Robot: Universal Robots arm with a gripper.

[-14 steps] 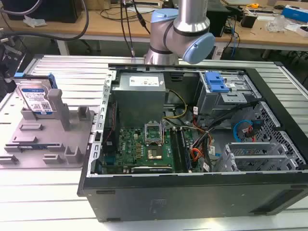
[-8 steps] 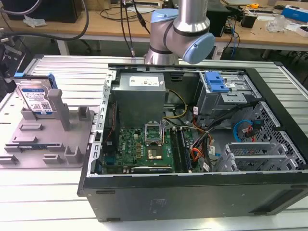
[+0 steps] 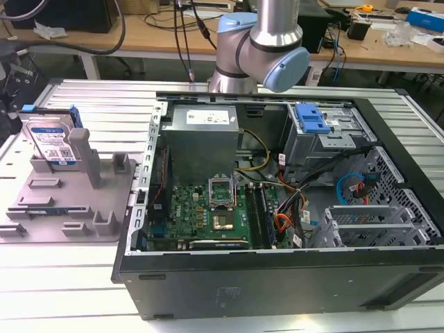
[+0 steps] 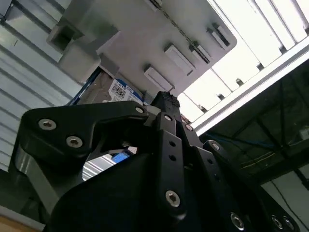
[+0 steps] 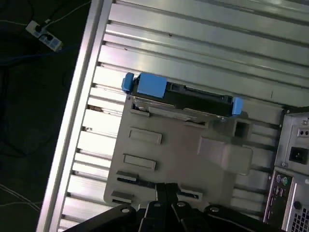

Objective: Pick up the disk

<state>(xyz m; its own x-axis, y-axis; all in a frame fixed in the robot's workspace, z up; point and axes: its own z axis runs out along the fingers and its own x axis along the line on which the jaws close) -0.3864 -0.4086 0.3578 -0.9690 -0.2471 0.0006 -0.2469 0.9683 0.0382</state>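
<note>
The disk (image 3: 50,142) stands on edge in the grey holder (image 3: 69,211) at the exterior view's left, not yet picked up, while in the first wrist view the gripper (image 5: 164,187) hangs apart from it, closed and empty

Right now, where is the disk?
The disk stands on edge in the grey holder at the exterior view's left, beside the open computer case.
</note>
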